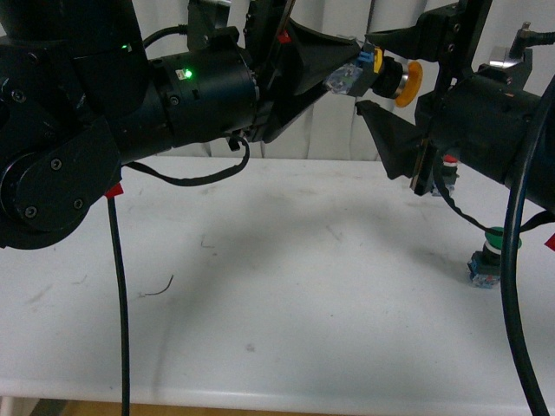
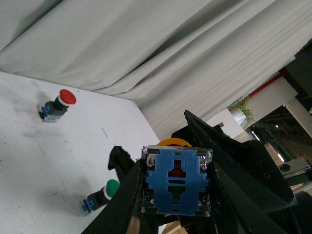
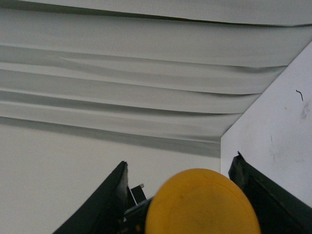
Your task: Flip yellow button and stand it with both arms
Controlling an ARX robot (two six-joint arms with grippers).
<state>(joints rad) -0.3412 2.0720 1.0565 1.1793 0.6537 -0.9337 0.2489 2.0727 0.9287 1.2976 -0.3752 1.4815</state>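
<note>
The yellow button [image 1: 381,76] hangs in the air above the white table [image 1: 277,286], lying sideways with its orange-yellow cap [image 1: 408,84] pointing right. My left gripper [image 1: 347,69] is shut on its blue-grey contact block [image 2: 176,181], one black finger on each side. My right gripper [image 1: 364,73] is open, with one finger above the button and one below, neither pressing on it. In the right wrist view the cap [image 3: 202,202] sits between the spread jaws of that gripper [image 3: 181,163] with gaps on both sides.
A green-capped button [image 1: 490,251] lies on the table at the right, also in the left wrist view [image 2: 100,195]. A red-capped button [image 2: 61,102] lies near the curtain, mostly hidden behind the right arm in the front view. A black cable [image 1: 121,295] hangs at the left.
</note>
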